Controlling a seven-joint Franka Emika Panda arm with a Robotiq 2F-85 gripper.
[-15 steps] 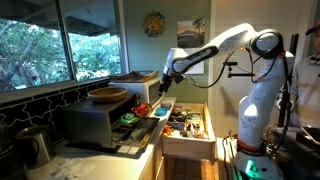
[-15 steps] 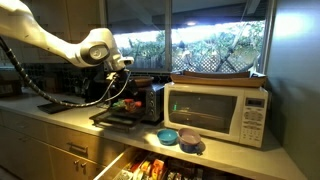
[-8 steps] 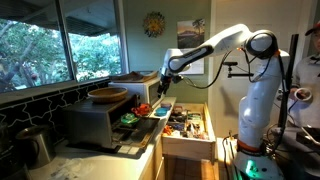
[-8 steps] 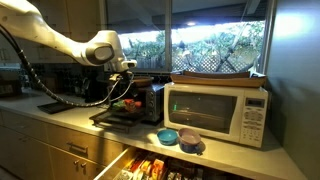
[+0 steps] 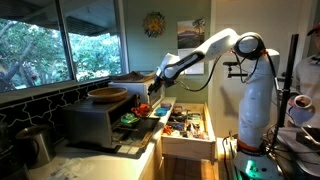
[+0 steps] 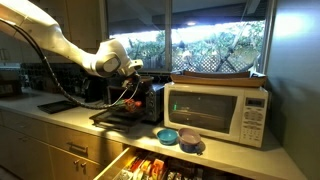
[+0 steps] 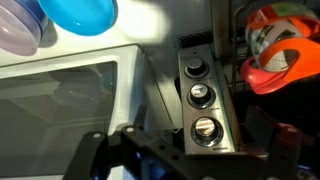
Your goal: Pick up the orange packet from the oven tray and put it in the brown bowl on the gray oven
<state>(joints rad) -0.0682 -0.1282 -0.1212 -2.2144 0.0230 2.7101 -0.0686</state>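
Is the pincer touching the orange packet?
Cannot tell. In an exterior view the pincer hangs just over the orange packet, but the picture is too coarse to show contact or a gap.

You see the orange packet (image 7: 272, 72) in orange-red with a pale patch, the gray oven (image 5: 92, 122) dull grey with a dark front, the brown bowl (image 5: 108, 95) wood-brown, the oven tray (image 6: 112, 118) near-black — and beside them a white microwave (image 6: 218, 110), a blue bowl (image 6: 169, 135) and a white arm (image 5: 255, 100).
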